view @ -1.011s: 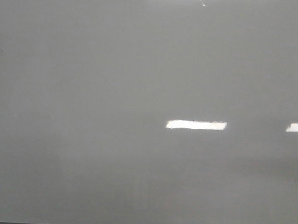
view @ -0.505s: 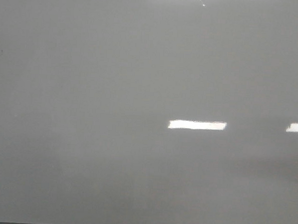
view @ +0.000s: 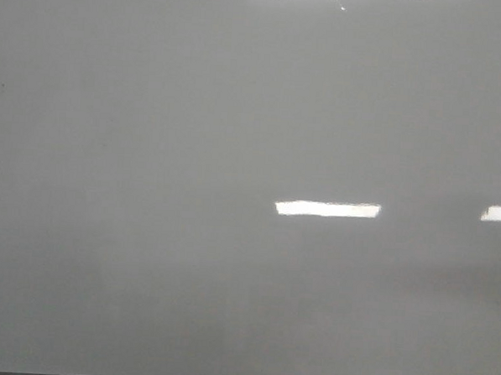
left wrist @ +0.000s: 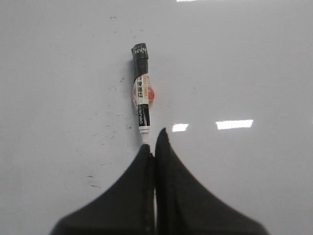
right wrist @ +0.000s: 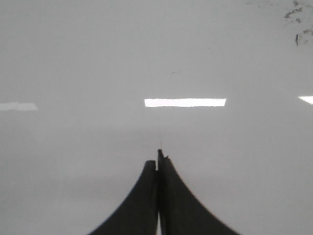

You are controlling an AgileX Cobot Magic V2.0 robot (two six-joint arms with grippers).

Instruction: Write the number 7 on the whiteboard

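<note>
- Whiteboard (view: 149,191) filled the front view, showing only bright reflections; no drawn figure was visible on it.
- Left gripper (left wrist: 155,147) had its fingers pressed together, gripping nothing.
- Marker (left wrist: 141,93) lay flat on the board just beyond the left fingertips, its near end at their tips; contact was unclear.
- Right gripper (right wrist: 158,159) was likewise closed and empty above bare board.

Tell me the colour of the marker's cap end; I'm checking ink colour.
Black, on the marker lying on the whiteboard just beyond the left hand; left wrist view shows it best.
</note>
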